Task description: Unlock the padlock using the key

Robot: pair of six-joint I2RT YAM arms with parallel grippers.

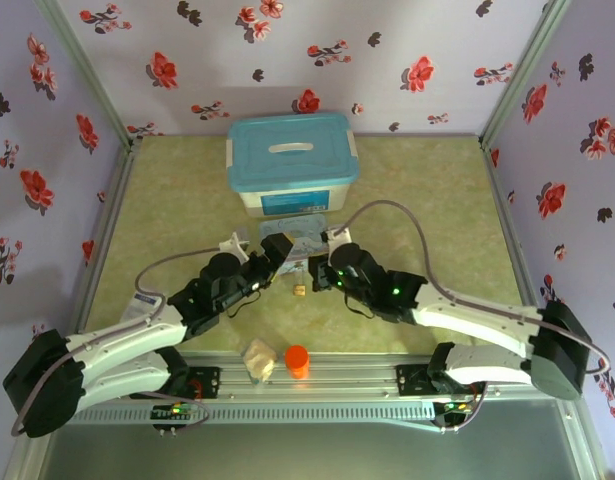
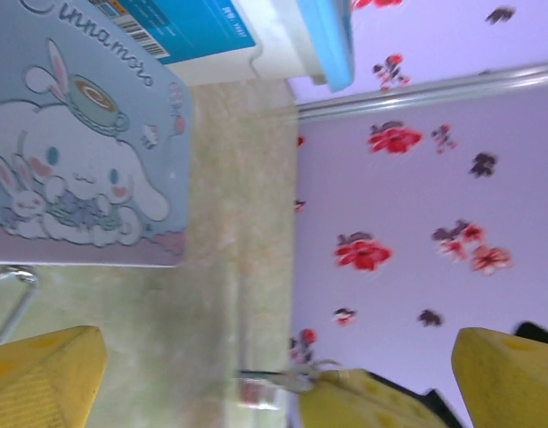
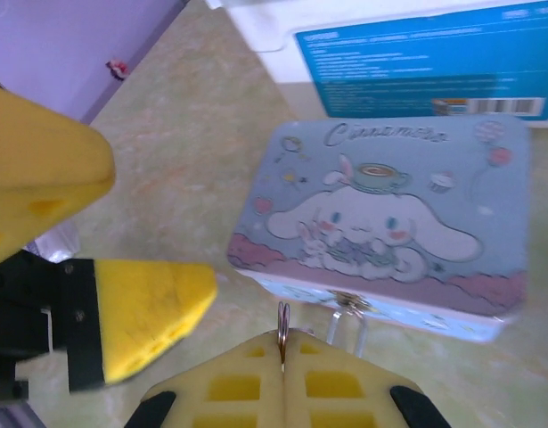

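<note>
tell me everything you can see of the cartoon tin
The cartoon tin is a flat rectangular metal-looking box: pale blue, printed with a white long-eared character, balloons and a pink band along its near edge. Lid shut, small silvery clasp at the front. It lies flat on the green table, right before the white storage box; the shut right claw is close in front.

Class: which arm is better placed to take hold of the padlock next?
Left: the left gripper is open and empty near the padlock, while the right gripper is shut on the key.
</note>
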